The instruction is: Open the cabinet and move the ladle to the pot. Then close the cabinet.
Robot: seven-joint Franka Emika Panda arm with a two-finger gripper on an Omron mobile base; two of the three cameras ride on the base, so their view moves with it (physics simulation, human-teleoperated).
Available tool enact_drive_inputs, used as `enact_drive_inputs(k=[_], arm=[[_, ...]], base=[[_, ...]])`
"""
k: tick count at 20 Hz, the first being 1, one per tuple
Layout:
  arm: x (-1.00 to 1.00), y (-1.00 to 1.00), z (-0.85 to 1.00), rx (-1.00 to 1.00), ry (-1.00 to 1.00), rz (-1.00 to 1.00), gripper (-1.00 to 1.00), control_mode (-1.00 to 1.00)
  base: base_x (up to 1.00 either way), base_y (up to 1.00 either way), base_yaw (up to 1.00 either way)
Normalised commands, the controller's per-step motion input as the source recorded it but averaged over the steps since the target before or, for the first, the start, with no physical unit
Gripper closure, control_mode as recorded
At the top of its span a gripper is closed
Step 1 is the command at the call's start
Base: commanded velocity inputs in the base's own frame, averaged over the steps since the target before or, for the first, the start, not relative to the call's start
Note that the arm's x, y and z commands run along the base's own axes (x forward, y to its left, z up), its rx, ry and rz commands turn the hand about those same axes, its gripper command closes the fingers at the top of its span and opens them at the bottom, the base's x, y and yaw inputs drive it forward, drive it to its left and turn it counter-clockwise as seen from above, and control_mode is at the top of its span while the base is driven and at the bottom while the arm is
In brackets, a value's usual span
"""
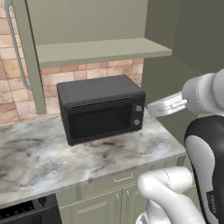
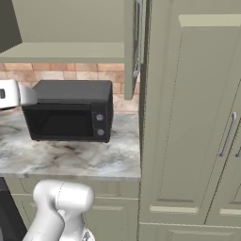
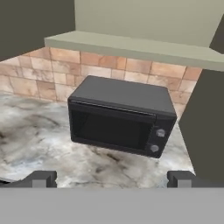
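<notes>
the gripper point(image 3: 112, 179) is standing wide, its two dark fingertips point(image 3: 41, 178) far apart at the bottom of the hand view, and nothing is sitting between them. it is hanging in the air in front of the counter's front edge, pointing at the black microwave point(image 3: 122, 119). in the left base view the hand point(image 1: 168, 105) is reaching out from the white arm point(image 1: 205, 94), just off the microwave's right side and above the counter's right end.

the microwave is sitting on the marbled counter point(image 1: 39, 162), toward its back edge and right end, against the brick backsplash point(image 1: 94, 72).

above it, the cabinet point(image 1: 100, 50) is standing open: its sage-green bottom shelf is showing bare along the visible front part, with one door point(image 1: 28, 57) swung out at the left, bar handle point(image 1: 15, 48) facing away, and the other door point(image 2: 132, 47) swung out at the right. i cannot tell where the ladle is; the visible part of the shelf is not showing it.

a tall green pantry cabinet point(image 2: 193, 117) is rising just beside the counter's right end.
</notes>
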Motion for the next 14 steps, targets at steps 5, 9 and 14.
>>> enact_drive_inputs(k=[5, 9, 14], arm=[[-0.19, -0.22, 0.39, 0.01, -0.05, -0.02, -1.00, -1.00], [-0.14, -0.19, 0.27, 0.00, -0.10, -0.07, -1.00, -1.00], [-0.31, -0.18, 0.18, 0.03, -0.20, -0.12, -1.00, -1.00]], base=[[0.00, 0.00, 0.00], [0.00, 0.00, 0.00], [0.00, 0.00, 0.00]])
